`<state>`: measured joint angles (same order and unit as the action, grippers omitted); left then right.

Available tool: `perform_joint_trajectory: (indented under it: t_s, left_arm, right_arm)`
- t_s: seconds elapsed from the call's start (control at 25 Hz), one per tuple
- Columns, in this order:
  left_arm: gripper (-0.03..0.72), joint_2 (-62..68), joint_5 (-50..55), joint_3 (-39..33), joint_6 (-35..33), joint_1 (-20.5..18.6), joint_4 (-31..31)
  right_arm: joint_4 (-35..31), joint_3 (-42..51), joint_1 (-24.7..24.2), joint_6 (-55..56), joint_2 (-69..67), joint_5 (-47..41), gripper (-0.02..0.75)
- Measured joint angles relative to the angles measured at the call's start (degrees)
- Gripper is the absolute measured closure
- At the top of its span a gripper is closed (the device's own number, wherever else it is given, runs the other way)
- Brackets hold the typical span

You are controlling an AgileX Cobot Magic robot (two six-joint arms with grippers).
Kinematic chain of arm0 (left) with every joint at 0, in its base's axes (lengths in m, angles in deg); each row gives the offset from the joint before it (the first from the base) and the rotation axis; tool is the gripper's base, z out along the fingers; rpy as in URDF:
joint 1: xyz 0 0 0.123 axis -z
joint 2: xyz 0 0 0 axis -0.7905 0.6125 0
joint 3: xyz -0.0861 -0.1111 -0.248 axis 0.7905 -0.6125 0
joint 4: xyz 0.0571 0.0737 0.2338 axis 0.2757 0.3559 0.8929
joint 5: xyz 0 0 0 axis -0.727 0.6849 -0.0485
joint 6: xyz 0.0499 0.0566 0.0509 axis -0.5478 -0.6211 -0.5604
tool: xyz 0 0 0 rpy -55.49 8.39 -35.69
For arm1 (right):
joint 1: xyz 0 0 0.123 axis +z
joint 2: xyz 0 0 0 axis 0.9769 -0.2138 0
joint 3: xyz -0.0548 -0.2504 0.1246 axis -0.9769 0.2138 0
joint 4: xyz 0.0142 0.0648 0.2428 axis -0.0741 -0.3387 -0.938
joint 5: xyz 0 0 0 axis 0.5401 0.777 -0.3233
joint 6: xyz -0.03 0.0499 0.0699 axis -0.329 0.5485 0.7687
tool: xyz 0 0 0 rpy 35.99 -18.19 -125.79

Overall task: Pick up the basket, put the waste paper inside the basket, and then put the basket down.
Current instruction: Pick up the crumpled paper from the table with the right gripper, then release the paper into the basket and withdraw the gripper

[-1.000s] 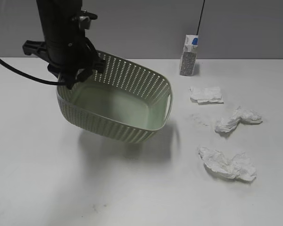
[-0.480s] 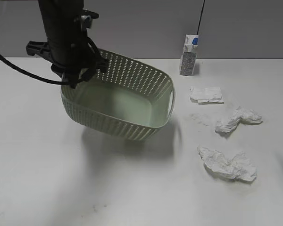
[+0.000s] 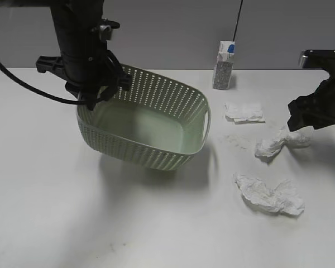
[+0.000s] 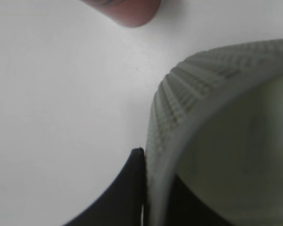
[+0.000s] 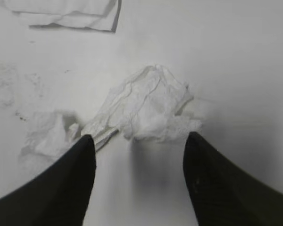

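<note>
I see my left hand (image 3: 95, 92) pinching the rim at the basket's (image 3: 151, 125) back left corner, holding it tilted above the table (image 3: 56, 212), with its shadow beneath. My right hand (image 5: 139, 155) hangs spread over the middle crumpled paper (image 5: 146, 110), a finger on either side. The flat folded paper (image 3: 244, 111) lies beyond it, another crumpled piece (image 3: 269, 195) nearer the camera, a small carton (image 3: 223, 66) upright at the back.

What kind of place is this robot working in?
Probably a lab test bench: a bare white table against a plain grey wall, holding only staged props, a basket, crumpled waste paper and a small carton.
</note>
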<state>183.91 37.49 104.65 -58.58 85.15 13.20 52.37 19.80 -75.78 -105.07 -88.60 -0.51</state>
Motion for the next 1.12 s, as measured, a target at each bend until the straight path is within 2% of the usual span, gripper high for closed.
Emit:
perform_joint_trajectory:
  t_s: [0.2, 0.44, 0.52, 0.6, 0.68, 0.72, 0.8, 0.96, 1.12]
  left_arm:
    - [0.688, 0.00, 0.00, 0.00, 0.00, 0.00, -0.05]
    - [0.688, 0.00, 0.00, 0.00, 0.05, 0.00, -0.28]
    - [0.688, 0.00, 0.00, 0.00, 0.05, 0.00, -0.46]
    - [0.688, 0.00, 0.00, 0.00, 0.05, 0.00, -0.65]
    - [0.688, 0.00, 0.00, 0.00, 0.05, 0.00, -0.71]
    - [0.688, 0.00, 0.00, 0.00, 0.05, 0.00, -0.84]
    - [0.688, 0.00, 0.21, 0.00, 0.05, 0.00, -0.90]
    - [0.688, 0.00, 0.53, 0.00, 0.10, 0.00, -1.04]
    - [0.688, 0.00, 0.21, 0.00, 0.10, 0.00, -1.08]
  right_arm:
    - [0.15, -1.45, 0.00, -1.49, -5.97, 4.96, 0.293]
    - [0.01, -1.70, 0.00, -1.68, -9.56, 5.21, 0.300]
    - [-0.29, -1.75, 0.00, -1.71, -9.78, 5.09, 0.356]
    - [-1.04, -1.88, 0.00, -1.79, -9.84, 4.68, 0.479]
    - [-2.94, -1.94, 0.00, -1.79, -9.89, 3.83, 0.645]
    - [-3.95, -2.00, 0.00, -1.79, -9.89, 3.38, 0.687]
    - [-5.67, -2.00, 0.00, -2.75, -9.32, 2.47, 0.719]
    - [-11.44, -1.64, 0.11, -7.05, -3.98, 0.21, 0.729]
    - [-19.06, -1.64, 3.09, -13.50, 6.90, -0.41, 0.732]
